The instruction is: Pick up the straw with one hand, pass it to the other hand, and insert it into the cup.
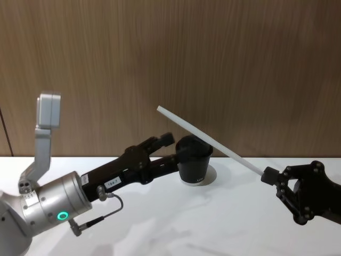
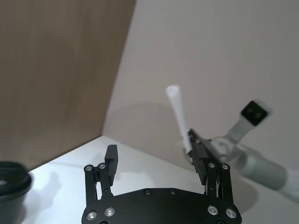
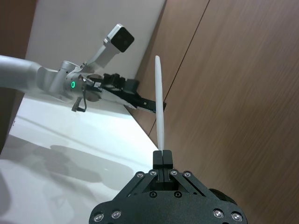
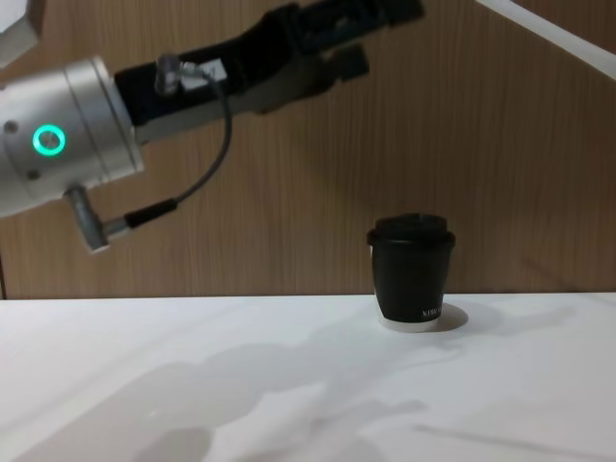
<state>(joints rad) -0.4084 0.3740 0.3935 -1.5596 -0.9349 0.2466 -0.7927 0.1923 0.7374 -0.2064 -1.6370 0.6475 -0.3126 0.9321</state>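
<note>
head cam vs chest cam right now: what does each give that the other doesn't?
Head: the right gripper, fingers shut on the straw's lower end, and the straw's full slanted length. Chest: side-on, the left gripper sits well above the cup, which stands lidded on the table. Both: left gripper with open fingers, cup, part of the straw.

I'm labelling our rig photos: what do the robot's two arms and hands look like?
The left hand is long and black with a small white label, on a silver cylindrical wrist bearing a glowing green ring and a dark cable. The right hand is black and blocky, with jointed linkages.
</note>
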